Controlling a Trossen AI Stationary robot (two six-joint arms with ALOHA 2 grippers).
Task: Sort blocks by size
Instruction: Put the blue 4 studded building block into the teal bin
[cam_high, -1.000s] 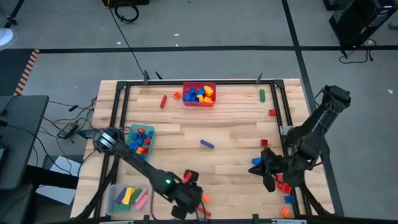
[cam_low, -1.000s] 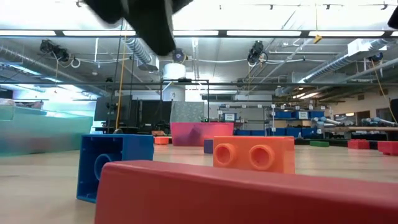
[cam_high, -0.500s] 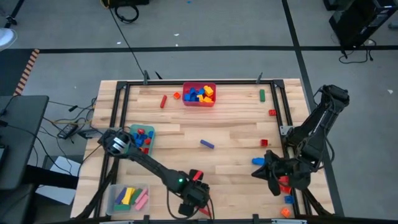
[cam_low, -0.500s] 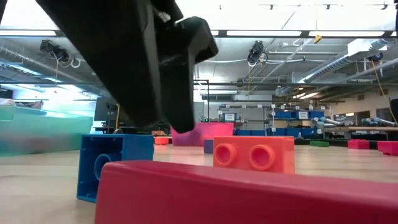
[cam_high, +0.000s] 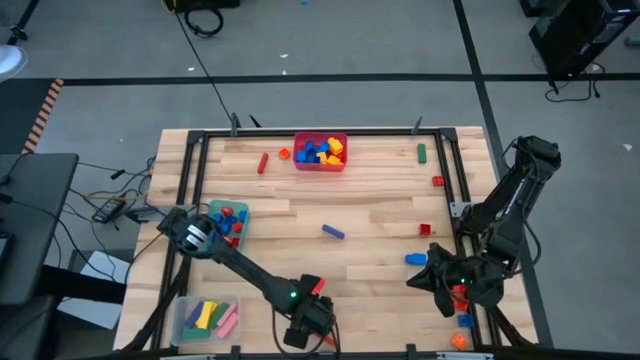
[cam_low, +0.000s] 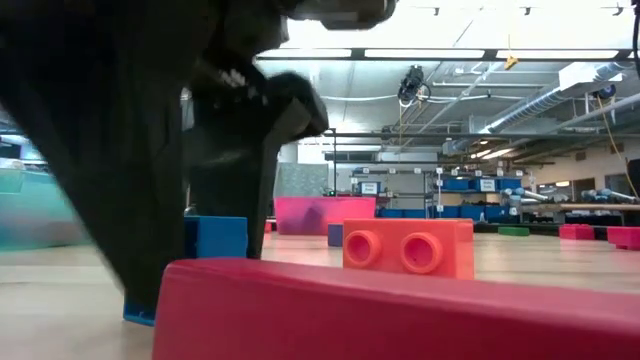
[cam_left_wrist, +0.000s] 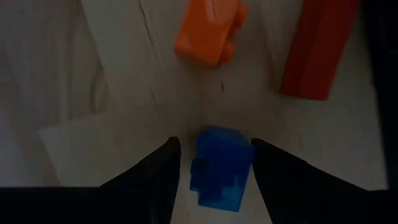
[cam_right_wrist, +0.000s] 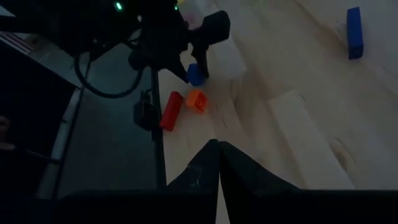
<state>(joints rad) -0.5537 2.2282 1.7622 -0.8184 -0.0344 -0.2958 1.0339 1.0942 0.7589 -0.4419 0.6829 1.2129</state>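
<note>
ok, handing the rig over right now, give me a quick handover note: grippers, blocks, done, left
Left gripper: open, fingers either side of the blue block at the table's near edge, not closed on it; orange block and red bar lie just beyond.
Right gripper: shut, empty, at the right side.
Done: blocks already in the red bin, green bin and clear bin.
Left: loose blocks across the table, including the blue bar.
</note>
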